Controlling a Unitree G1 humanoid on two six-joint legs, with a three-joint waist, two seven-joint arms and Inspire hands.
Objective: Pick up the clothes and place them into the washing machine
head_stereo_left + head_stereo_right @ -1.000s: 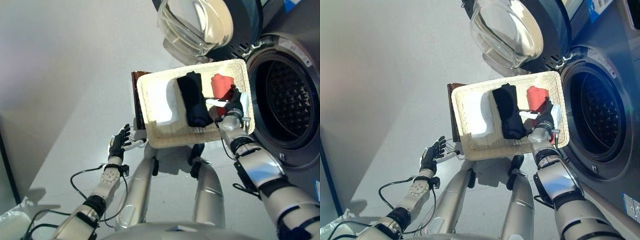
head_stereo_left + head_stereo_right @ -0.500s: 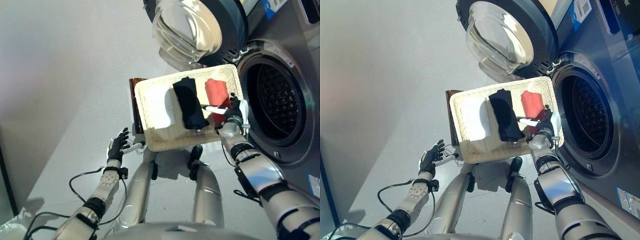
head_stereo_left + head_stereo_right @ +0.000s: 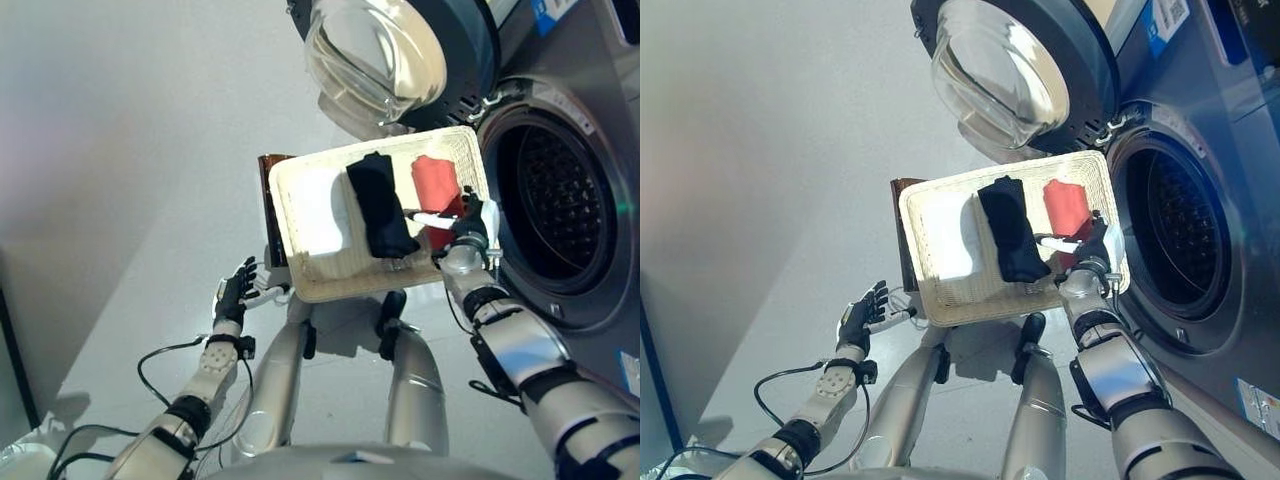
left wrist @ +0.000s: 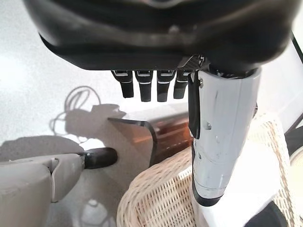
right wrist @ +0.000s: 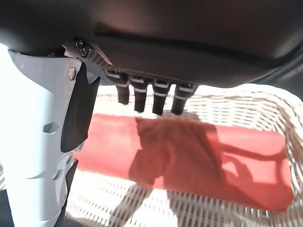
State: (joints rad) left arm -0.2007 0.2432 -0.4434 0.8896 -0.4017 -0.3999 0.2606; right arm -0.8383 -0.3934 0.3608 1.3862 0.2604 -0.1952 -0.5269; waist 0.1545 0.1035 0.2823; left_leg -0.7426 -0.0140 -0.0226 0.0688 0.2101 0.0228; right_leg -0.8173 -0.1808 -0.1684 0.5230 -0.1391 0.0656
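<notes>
A white wicker basket (image 3: 345, 288) holds a white cloth (image 3: 318, 210), a black cloth (image 3: 378, 203) and a red cloth (image 3: 433, 180) side by side. My right hand (image 3: 467, 228) hovers over the basket's near right corner, just above the red cloth (image 5: 208, 161). Its fingers (image 5: 151, 99) are straight and hold nothing. My left hand (image 3: 235, 292) is low at the basket's near left corner, open and apart from the rim. The washing machine's drum (image 3: 565, 195) gapes right of the basket.
The machine's round glass door (image 3: 375, 55) hangs open above the basket's far side. A brown stand (image 3: 270, 200) shows under the basket's left edge. Grey floor spreads to the left.
The whole view has shifted with the camera. My left hand keeps its place relative to the basket, my right hand has moved a little to the right over it, and the clothes lie as before.
</notes>
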